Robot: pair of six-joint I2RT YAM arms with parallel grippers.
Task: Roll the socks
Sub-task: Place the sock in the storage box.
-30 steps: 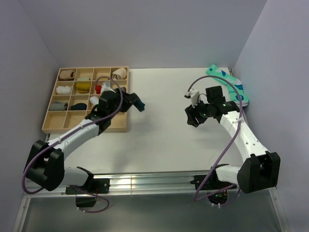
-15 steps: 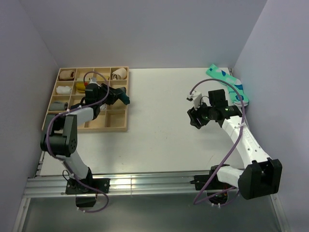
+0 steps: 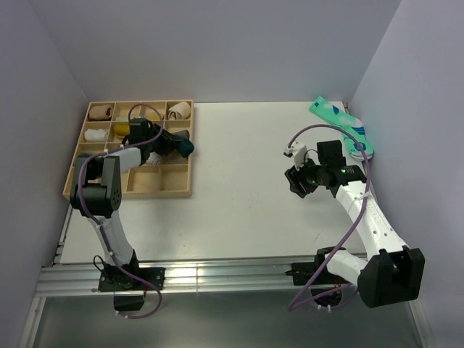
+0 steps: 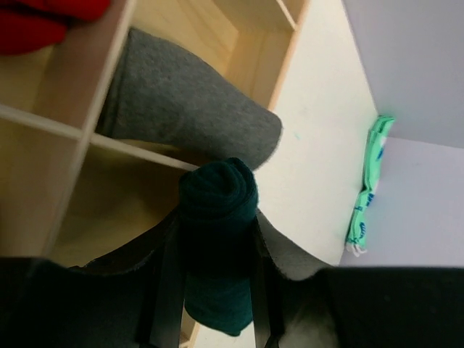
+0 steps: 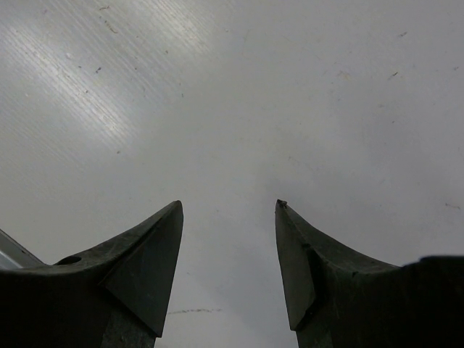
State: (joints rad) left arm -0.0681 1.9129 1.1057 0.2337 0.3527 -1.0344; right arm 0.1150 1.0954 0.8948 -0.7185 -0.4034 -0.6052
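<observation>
Wooden tray [image 3: 159, 193] sits on the counter [image 3: 239, 181], divided into open cells.
- Far row of the tray: beige roll [image 3: 100, 112] in the left corner cell, another beige roll [image 3: 179, 110] in the right corner cell.
- Next row towards the arms: white roll [image 3: 94, 134] in the left cell, yellow roll [image 3: 119, 129] beside it.
- Left wrist view: grey sock [image 4: 188, 101] fills one cell, and a red roll [image 4: 43, 14] shows in a neighbouring cell. The arm hides several other cells in the top view, so their contents are unreadable.

Dark green sock roll [image 4: 217, 196]: tight bundle with the spiral end facing the camera. Only dark green fabric is visible, with no figure or stripes. It is at the tray's right-hand column, right over the divider next to the grey sock's cell. Can't tell if it touches the wood.

Left pincer [image 3: 180, 146] pinches the roll, one finger on each side. The left arm is folded back hard, with its elbow by the tray's near-left corner and its forearm lying across the tray towards the right column.

Right pincer [image 5: 228, 206] is spread wide with nothing between its fingers, aimed down at bare counter well to the right of the tray. The right arm is bent sharply, with its elbow out to the right of its base.

Mint-green pair [image 3: 341, 127] lies flat on the counter, far right of the tray, against the wall.
</observation>
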